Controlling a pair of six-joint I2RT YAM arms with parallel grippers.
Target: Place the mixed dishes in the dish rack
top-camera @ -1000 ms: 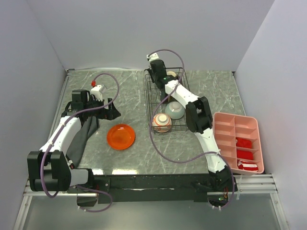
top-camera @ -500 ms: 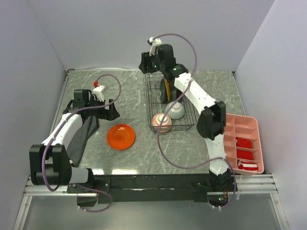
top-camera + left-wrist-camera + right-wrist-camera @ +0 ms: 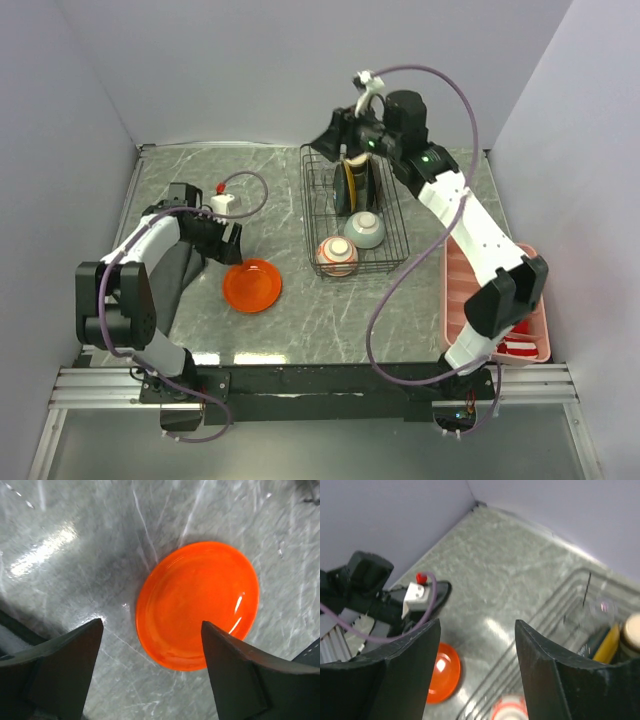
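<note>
The black wire dish rack (image 3: 310, 210) stands on the marbled grey counter (image 3: 270, 190) with several pieces inside. A dark plate with a yellow-orange edge (image 3: 350, 186) stands upright at the rack's far end, and a small tan cup (image 3: 356, 158) sits just behind it. A pale mint-green bowl (image 3: 365, 229) rests toward the rack's near end. Beside that bowl, at the near left corner, a reddish bowl with a white base (image 3: 337, 256) lies upside down.

One piece lies outside: an orange dish (image 3: 252, 285) flat on the counter, to the left of the rack's near end and well apart from it.

The right pincer (image 3: 333, 132) hangs raised over the rack's far left corner, its jaws parted and nothing between them. Its wrist view looks down past the black fingers (image 3: 415, 670) at the rack's wires (image 3: 570, 605) and the orange dish (image 3: 442, 672) beyond.

The left pincer (image 3: 230, 243) is low over the counter left of the rack, just beyond the orange dish. In its wrist view the jaws stand wide apart at the near edge of the dish (image 3: 200, 600), gripping nothing.

A black cloth (image 3: 175, 285) lies farther left of the rack. A pink compartment tray (image 3: 538, 320) sits to the rack's right, partly hidden by the right arm.
</note>
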